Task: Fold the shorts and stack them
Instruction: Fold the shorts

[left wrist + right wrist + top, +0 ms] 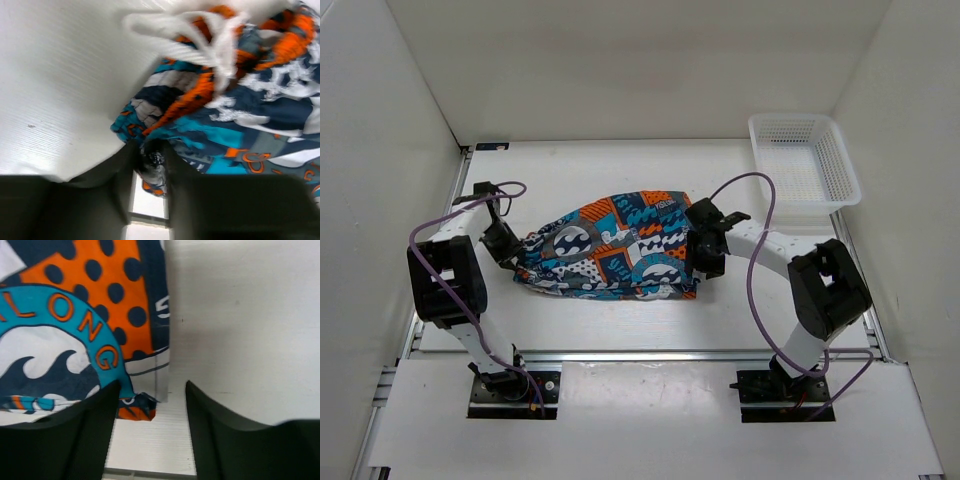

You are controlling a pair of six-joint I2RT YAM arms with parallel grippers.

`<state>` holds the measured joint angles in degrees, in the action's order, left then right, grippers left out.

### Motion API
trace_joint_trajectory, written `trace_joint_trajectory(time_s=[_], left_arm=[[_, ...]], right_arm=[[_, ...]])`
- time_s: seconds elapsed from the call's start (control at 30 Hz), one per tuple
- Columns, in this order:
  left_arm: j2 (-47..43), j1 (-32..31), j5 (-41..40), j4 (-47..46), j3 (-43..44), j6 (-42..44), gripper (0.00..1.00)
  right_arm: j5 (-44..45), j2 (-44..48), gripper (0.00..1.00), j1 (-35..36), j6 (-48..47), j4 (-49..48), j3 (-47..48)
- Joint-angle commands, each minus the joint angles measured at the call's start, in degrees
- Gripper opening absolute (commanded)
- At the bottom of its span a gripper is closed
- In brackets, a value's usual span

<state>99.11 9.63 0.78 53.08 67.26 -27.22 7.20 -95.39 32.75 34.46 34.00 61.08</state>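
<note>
The shorts (605, 252) lie bunched and folded in the middle of the table, a patchwork of orange, teal, navy and white. My left gripper (506, 246) is at their left end. In the left wrist view its jaws (149, 150) pinch a dark fold of the shorts (240, 115), with the white drawstring (215, 35) loose above. My right gripper (706, 256) sits at the right end. In the right wrist view it (152, 390) stands open over the hem corner of the shorts (137, 410), which lies between its fingers.
A white mesh basket (804, 118) stands at the back right of the table (620, 170). White walls close in on the left, back and right. Purple cables loop over both arms.
</note>
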Motion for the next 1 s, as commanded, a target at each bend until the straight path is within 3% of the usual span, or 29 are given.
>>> trace_joint_trajectory(time_s=[0.0, 0.03, 0.07, 0.1, 0.13, 0.2, 0.57, 0.9, 0.93, 0.97], left_arm=[[-1.47, 0.22, 0.54, -0.52, 0.41, 0.42, 0.32], [-1.46, 0.22, 0.54, -0.52, 0.41, 0.42, 0.16], [-0.94, 0.22, 0.54, -0.52, 0.93, 0.42, 0.1], [-0.94, 0.22, 0.54, -0.52, 0.94, 0.42, 0.1], [-0.94, 0.22, 0.54, -0.52, 0.94, 0.42, 0.1], [-0.94, 0.22, 0.54, -0.52, 0.94, 0.42, 0.1], [0.12, 0.22, -0.6, -1.05, 0.94, -0.11, 0.1], [0.74, 0.22, -1.13, -1.05, 1.47, -1.17, 0.13], [0.73, 0.74, -1.13, -1.05, 1.47, -1.17, 0.2], [0.12, 0.74, -1.13, -1.05, 1.47, -1.17, 0.28]], right_arm=[[-1.13, -0.14, 0.55, 0.21, 1.67, -1.48, 0.36], [-1.14, -0.14, 0.48, 0.21, 2.19, -2.18, 0.36], [-1.92, -0.14, 0.39, 0.21, 2.19, -2.18, 0.36], [-1.93, -0.14, 0.18, 0.21, 2.19, -2.18, 0.36], [-1.93, 0.55, 0.08, 0.21, 2.19, -2.18, 0.36], [-1.32, 3.45, 0.0, 0.21, 1.58, -2.18, 0.36], [-2.63, 16.1, 0.0, 4.07, -3.69, 5.55, 1.5], [-3.69, 13.4, 0.0, 6.36, -2.64, 1.87, -11.94], [-3.69, 12.87, 0.01, 6.36, -2.64, 1.86, -11.95], [-3.69, 12.87, 0.18, 6.88, -2.64, 1.86, -11.95]])
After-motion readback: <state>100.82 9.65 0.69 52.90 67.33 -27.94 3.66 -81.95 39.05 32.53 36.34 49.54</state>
